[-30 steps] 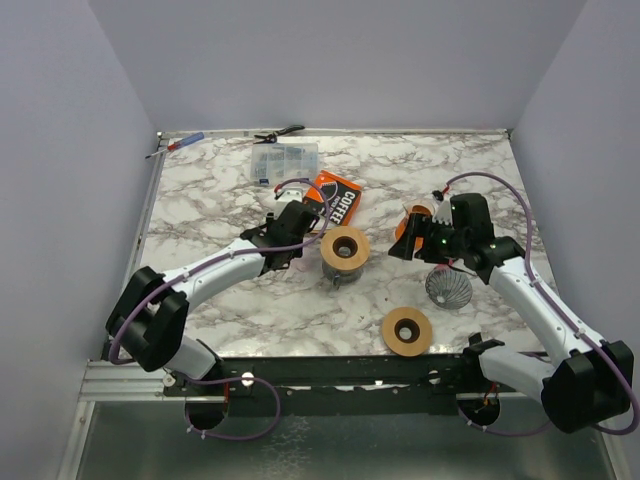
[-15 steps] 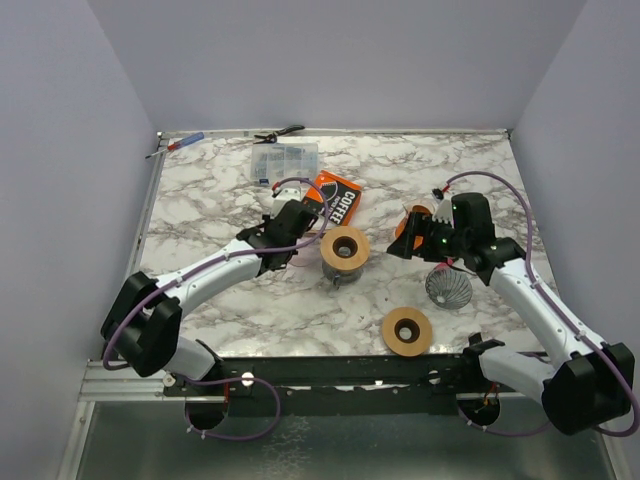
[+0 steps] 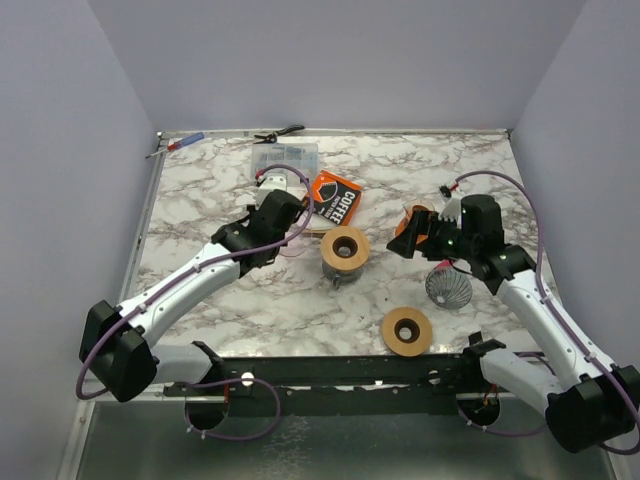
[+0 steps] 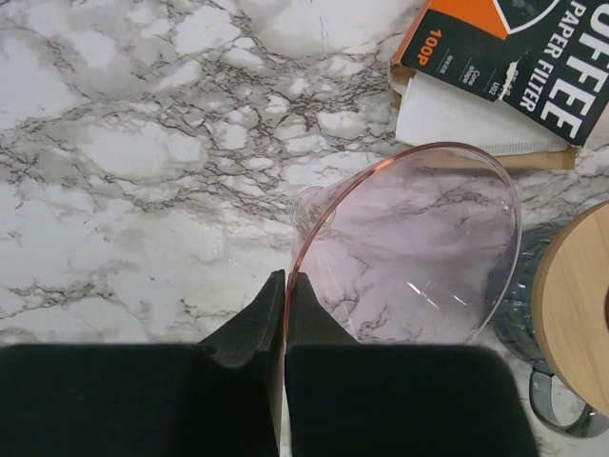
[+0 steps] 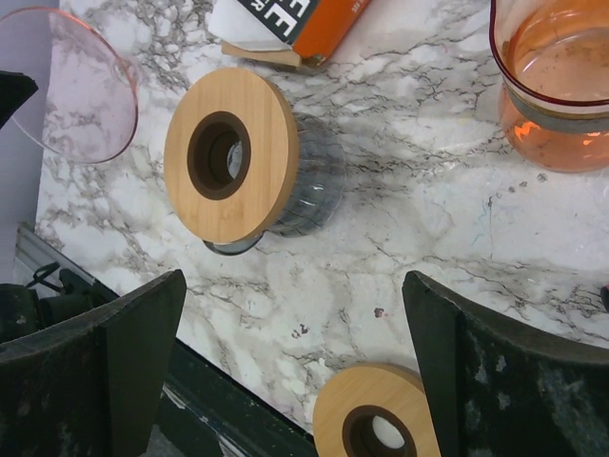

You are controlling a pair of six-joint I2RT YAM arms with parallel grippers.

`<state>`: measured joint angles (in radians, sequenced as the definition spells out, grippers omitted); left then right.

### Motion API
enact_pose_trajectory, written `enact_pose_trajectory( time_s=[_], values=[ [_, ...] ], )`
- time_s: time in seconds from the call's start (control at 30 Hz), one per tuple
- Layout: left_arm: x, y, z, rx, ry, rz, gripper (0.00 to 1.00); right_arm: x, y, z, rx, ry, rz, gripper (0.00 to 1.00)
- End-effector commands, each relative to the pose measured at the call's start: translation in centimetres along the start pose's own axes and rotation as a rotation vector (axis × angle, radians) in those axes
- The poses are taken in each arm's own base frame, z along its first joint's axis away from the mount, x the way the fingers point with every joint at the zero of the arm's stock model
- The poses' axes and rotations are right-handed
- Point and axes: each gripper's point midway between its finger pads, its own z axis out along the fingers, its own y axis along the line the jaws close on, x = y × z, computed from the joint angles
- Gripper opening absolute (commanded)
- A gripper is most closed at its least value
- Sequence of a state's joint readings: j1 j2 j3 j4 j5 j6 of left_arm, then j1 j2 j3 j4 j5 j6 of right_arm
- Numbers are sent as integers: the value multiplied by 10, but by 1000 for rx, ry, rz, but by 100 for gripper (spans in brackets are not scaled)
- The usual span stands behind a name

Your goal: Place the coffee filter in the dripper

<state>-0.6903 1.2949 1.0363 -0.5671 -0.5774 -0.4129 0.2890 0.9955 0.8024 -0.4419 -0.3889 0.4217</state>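
Left arm drawn back and leftward off the wood-collared carafe [image 5: 233, 157] since the earlier frame; its jaws closed meanwhile. Left claw [image 4: 285, 286] now pinched tight on the rim of the pink dripper [image 4: 419, 248], which is tilted on its side just ahead of the tips. Coffee filter box [image 4: 514, 48] seen beyond the dripper, ahead and right of that claw, white papers showing at its open end. Right claw [image 5: 293, 281] spread wide, nothing held; carafe ahead of it to the left, orange glass [image 5: 561, 86] ahead-right, spare wooden ring [image 5: 376, 419] between the fingers.
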Motion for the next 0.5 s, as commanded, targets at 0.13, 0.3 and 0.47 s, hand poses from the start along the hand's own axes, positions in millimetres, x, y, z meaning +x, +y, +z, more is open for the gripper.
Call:
enact_pose_trajectory(
  time_s=[0.13, 0.3, 0.47],
  values=[
    [-36, 0, -40, 131, -92, -69, 0, -4, 6, -1, -39, -24, -32, 100],
    [-46, -23, -53, 287, -115, -95, 0, -9, 12, 0, -60, -16, -55, 100],
    [-55, -37, -63, 385, -147, -111, 0, -26, 27, -3, -110, -39, -87, 100]
  ],
)
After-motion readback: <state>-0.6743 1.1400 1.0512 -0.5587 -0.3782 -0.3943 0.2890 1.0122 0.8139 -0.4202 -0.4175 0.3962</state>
